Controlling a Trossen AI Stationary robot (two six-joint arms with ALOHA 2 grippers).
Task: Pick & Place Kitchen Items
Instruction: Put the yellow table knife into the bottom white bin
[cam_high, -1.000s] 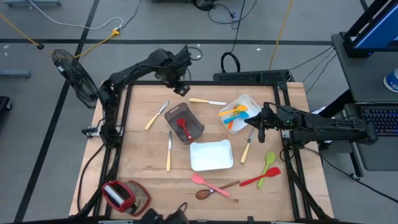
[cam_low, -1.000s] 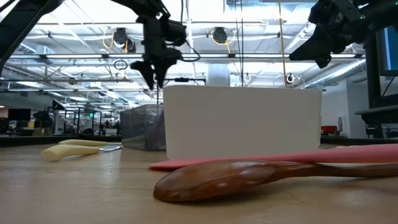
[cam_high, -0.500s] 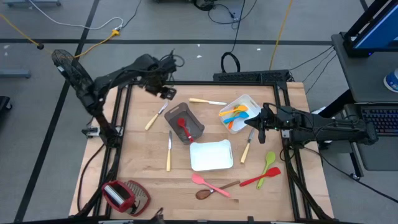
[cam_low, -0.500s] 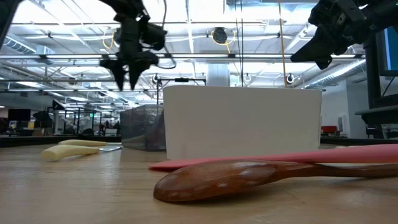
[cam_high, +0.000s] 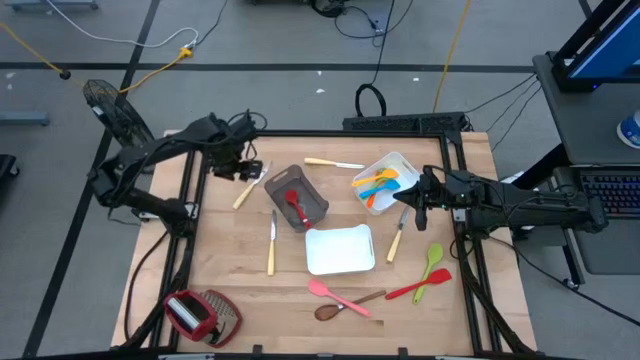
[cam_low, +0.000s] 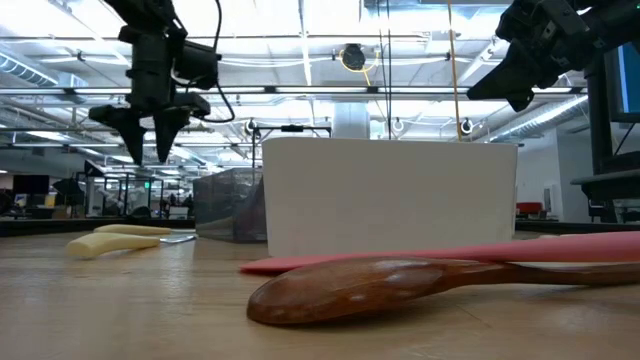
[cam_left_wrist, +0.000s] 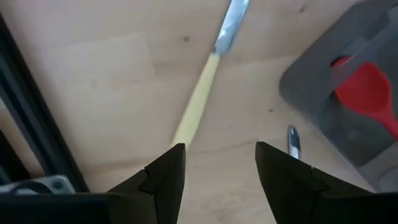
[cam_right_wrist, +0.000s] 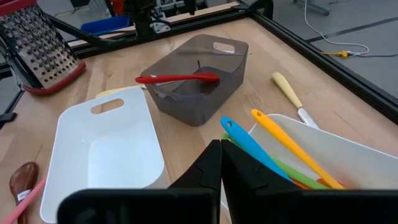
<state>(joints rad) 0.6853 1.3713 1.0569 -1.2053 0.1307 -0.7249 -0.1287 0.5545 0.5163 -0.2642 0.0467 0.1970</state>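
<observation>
Left gripper (cam_left_wrist: 214, 171), jaws spread, I hover over pale-handled knife (cam_left_wrist: 198, 99) near tabletop's far-left corner: light, stiff, slick; grasp handle mid-length.

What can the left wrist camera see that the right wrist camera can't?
Only the left wrist view shows the left gripper, open above the pale-handled knife lying on the wooden table, with another knife's tip near the bin.

Only the right wrist view shows the right gripper, shut, the empty white tray, the second tray holding blue and orange utensils, the grater, and the wooden spoon.

Both show the grey bin with the red spatula inside.
</observation>
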